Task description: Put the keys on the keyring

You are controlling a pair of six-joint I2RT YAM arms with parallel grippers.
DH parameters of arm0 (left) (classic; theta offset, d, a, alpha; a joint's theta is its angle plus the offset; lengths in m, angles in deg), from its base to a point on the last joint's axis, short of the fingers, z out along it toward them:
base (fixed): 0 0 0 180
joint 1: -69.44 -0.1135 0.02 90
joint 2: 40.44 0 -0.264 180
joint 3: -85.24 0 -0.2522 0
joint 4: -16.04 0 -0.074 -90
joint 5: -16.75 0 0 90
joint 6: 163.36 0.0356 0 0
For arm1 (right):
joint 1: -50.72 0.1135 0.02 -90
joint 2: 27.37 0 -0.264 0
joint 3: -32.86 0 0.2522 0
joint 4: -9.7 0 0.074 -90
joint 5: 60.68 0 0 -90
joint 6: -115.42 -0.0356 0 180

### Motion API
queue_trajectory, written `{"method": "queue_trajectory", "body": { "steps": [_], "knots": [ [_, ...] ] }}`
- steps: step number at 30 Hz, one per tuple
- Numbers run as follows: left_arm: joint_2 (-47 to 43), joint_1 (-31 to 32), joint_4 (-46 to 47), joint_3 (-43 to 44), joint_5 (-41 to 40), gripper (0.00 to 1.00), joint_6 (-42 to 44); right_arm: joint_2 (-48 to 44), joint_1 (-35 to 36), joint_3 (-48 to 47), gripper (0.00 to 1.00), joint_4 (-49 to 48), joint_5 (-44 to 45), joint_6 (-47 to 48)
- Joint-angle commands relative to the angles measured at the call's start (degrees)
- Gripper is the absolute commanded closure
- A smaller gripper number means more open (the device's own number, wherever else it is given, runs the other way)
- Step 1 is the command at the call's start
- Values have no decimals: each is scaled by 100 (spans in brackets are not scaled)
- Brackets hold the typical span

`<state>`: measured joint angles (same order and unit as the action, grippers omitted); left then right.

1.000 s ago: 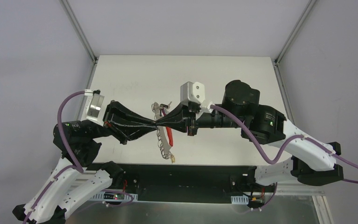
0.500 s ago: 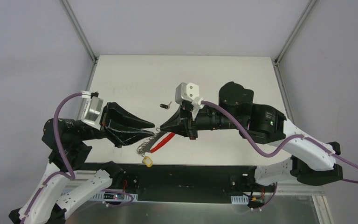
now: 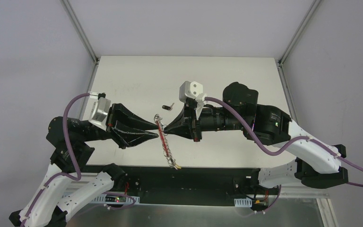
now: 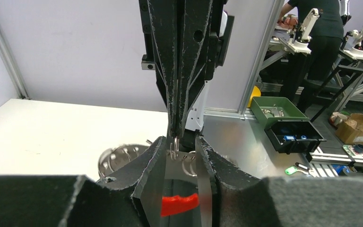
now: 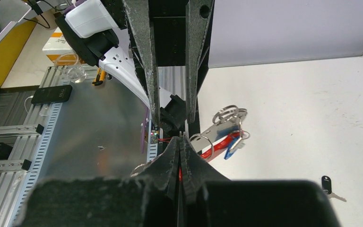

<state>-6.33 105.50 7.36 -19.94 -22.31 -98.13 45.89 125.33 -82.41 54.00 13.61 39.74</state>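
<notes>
The keyring (image 3: 164,144), a chain of silver wire rings with a red strap (image 3: 160,126) and a yellowish tag (image 3: 176,166), hangs between the two gripper tips over the table's near middle. My right gripper (image 3: 167,129) is shut on one wire ring; its own view (image 5: 180,139) shows the rings (image 5: 227,116), the strap and the blue-headed key (image 5: 231,148) just beyond its tip. My left gripper (image 3: 157,134) faces it, tip to tip. In its own view (image 4: 179,144) its jaws stand apart with rings (image 4: 189,163) between them. The black-headed key (image 3: 170,106) lies loose on the table (image 5: 327,183).
The white table (image 3: 227,80) has aluminium frame posts at its back corners. A black base strip (image 3: 189,177) runs along its near edge. Purple cables loop from both arms. A green box (image 4: 276,109) stands off the table.
The keyring has swung from hanging low and to the left into a straight line across the tips. My left gripper has stayed close to the right gripper's tip.
</notes>
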Motion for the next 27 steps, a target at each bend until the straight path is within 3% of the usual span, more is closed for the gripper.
{"method": "queue_trajectory", "body": {
  "steps": [1, 27],
  "knots": [
    [49, 51, 140, 77, 68, 72, 137, -107, -17, -203, 100, -233, -162, -147],
    [85, 51, 454, -155, 237, 72, -43, 89, -24, -462, 100, -383, -249, -199]
  ]
}}
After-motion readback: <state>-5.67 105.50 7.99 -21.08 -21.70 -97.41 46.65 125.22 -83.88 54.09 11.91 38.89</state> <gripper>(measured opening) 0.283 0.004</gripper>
